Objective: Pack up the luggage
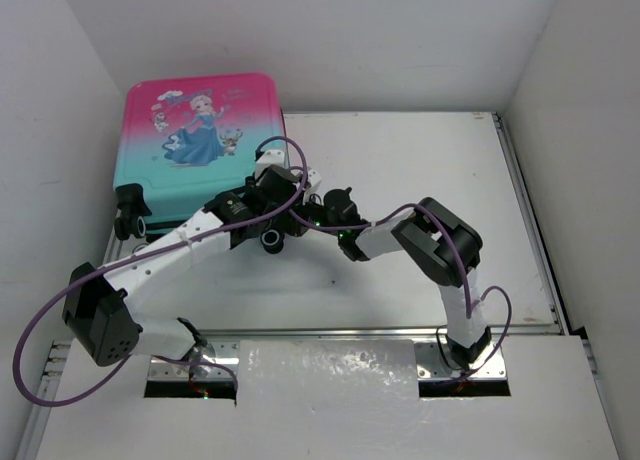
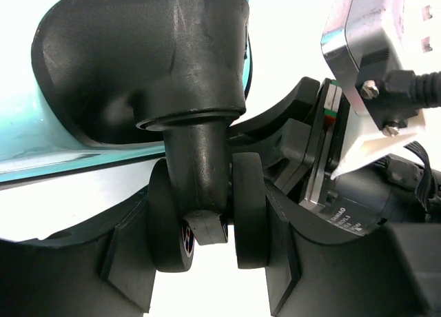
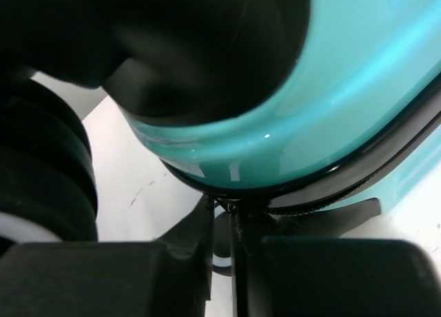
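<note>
Left claw (image 2: pixel 207 220) is clamped across a twin caster wheel (image 2: pixel 249 210), arm stretched forward. Right claw (image 3: pixel 222 258) reaches in from the right, fingers nearly together beneath the zip seam (image 3: pixel 324 186), grip unclear. Overhead view alone shows the suitcase (image 1: pixel 200 130) closed, princess-side up, at the table's (image 1: pixel 420 170) far-left corner.

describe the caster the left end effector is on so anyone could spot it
Start at the pink-and-teal luggage on the table's far left. On its near edge, right corner, is a black twin-wheel caster. Unlike the free left-corner caster, it sits between the left end effector's fingers.
</note>
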Robot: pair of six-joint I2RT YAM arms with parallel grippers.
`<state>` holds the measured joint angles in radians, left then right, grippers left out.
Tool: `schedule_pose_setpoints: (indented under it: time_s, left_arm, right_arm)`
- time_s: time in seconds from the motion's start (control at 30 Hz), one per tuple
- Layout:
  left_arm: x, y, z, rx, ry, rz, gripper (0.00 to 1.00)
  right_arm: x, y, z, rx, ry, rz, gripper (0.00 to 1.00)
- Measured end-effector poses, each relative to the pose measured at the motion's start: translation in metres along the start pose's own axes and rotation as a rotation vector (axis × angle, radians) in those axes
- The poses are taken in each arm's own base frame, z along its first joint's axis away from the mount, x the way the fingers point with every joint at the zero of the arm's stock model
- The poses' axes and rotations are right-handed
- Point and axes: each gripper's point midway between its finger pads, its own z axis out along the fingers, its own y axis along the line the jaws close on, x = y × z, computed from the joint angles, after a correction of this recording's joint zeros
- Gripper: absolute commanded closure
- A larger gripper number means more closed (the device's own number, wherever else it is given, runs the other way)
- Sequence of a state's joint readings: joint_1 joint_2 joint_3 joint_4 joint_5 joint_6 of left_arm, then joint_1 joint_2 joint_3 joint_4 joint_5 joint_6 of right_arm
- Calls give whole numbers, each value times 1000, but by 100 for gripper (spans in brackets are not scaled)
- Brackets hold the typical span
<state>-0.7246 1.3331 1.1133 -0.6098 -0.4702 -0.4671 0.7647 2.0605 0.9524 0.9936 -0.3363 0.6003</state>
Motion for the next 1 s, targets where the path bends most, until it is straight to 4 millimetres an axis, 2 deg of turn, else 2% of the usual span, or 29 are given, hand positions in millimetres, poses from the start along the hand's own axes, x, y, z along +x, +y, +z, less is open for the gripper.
schedule_pose_setpoints:
  time_s: [0.1,0.13,0.17,0.27,0.47,0.57,0.6,0.67,0.7,0.73,1.0]
  left_arm:
    - [1,0,0,3,2,0,100]
    - [1,0,0,3,2,0,100]
    - [1,-1,0,3,2,0,100]
    - [2,0,-2,7,8,5,100]
    - [3,1,-2,8,7,5,100]
    - [2,0,-2,11,4,3,100]
    - [2,0,-1,12,5,2,100]
    - [3,-1,-1,13,5,2,100]
    - [3,-1,-1,14,4,1,100]
    - [3,-1,-1,15,5,1,100]
    - [4,-2,2,23,-6,-6,100]
  right_arm:
    - [0,-2,1,17,-5,9,94]
    - [1,-2,1,24,-4,12,84]
    - [1,-4,1,33,-6,16,69]
    - [7,-8,2,64,13,46,66]
    - [8,-9,2,81,12,90,62]
    - [6,-11,2,96,1,99,74]
    - [5,-10,3,98,-6,96,82]
    - [5,-11,5,118,-15,94,88]
    - [5,-12,5,128,-18,95,96]
    - [5,-12,5,133,-20,94,100]
    - [2,-21,1,227,-51,102,100]
